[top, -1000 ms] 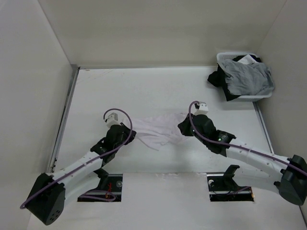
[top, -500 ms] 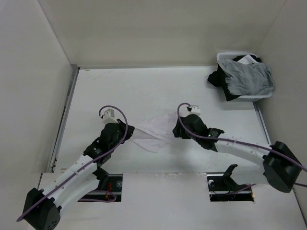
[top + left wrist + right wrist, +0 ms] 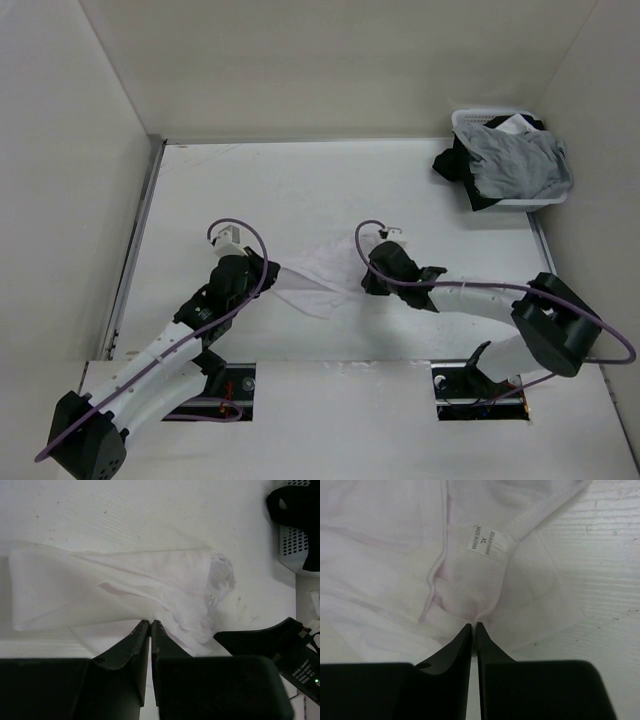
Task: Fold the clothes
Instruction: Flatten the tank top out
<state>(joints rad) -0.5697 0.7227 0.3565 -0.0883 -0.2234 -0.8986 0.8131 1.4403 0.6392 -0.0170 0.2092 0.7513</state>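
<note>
The white top (image 3: 318,272) lies crumpled near the middle of the table (image 3: 250,190), strung between the two hands, so the folding looks barely begun: no clean fold shows, and it likely needs spreading flat first. The left hand (image 3: 150,622) is closed, pinching one edge of the fabric; the right hand (image 3: 471,626) is all but closed on a pucker below the label (image 3: 484,539). The top's long axis runs left to right, label end toward the right hand

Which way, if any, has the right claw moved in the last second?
Yes. The right gripper has moved down, toward the table, pinching the white top.
</note>
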